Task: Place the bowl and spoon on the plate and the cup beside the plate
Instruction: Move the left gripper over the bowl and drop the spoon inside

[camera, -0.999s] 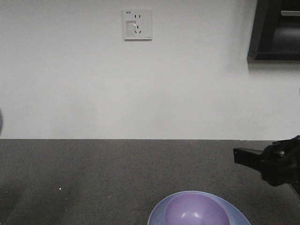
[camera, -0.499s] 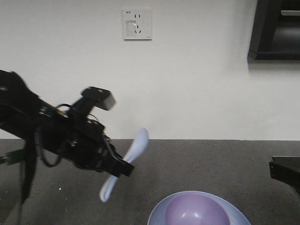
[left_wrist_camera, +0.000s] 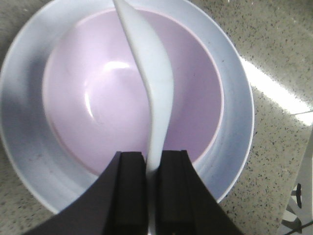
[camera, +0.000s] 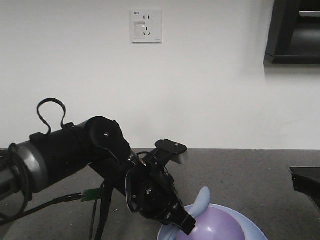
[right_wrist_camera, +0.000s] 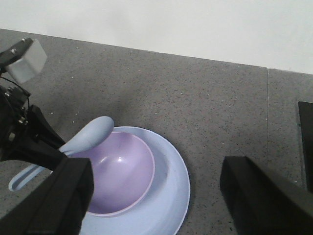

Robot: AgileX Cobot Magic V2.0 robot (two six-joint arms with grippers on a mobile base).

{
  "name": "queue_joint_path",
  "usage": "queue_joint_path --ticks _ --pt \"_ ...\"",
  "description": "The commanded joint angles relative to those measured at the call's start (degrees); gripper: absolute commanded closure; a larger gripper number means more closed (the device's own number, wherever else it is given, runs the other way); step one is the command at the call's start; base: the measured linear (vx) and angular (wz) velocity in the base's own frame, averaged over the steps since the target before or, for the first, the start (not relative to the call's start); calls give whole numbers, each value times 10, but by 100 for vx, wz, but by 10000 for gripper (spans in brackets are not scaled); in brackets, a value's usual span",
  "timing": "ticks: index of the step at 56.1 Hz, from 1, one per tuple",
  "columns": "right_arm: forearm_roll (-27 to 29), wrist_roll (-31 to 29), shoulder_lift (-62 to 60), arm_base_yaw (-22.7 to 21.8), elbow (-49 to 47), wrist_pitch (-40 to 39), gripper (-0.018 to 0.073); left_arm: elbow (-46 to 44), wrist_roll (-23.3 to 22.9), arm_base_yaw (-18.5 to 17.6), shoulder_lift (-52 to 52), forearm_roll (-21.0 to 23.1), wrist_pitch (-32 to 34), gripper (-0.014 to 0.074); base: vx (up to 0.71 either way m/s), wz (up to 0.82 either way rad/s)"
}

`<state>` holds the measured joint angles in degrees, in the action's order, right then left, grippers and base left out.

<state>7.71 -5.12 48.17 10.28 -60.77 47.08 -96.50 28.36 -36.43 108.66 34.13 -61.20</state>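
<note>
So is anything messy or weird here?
Nothing's spilled or broken. The bowl sits in the plate; the spoon hangs tilted over it only because the left jaws hold it.

The front view's bottom edge is cutting off the plate (camera: 254, 231) and the bowl (camera: 220, 227); in the left wrist view the left claw (left_wrist_camera: 151, 161) is hiding the handle end of the spoon (left_wrist_camera: 154, 88).

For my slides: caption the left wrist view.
Left gripper pinches the spoon over the lilac bowl, which sits on the pale blue plate.
</note>
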Motion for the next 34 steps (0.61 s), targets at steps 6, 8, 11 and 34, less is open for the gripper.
queue_joint_path --ticks 6,8,11,34 --pt "-2 -2 -2 1 -19 -42 -22 -21 -6 -16 -17 28 32 582 0 0" --pt "-2 -2 -2 1 -19 -42 -22 -21 -5 -17 -15 29 34 569 0 0" --pt "-1 -1 -2 1 -19 -43 -22 -21 -5 -17 -13 29 37 540 0 0" --pt "1 -2 -2 1 -19 -42 -22 -21 -4 -17 -12 29 67 132 0 0"
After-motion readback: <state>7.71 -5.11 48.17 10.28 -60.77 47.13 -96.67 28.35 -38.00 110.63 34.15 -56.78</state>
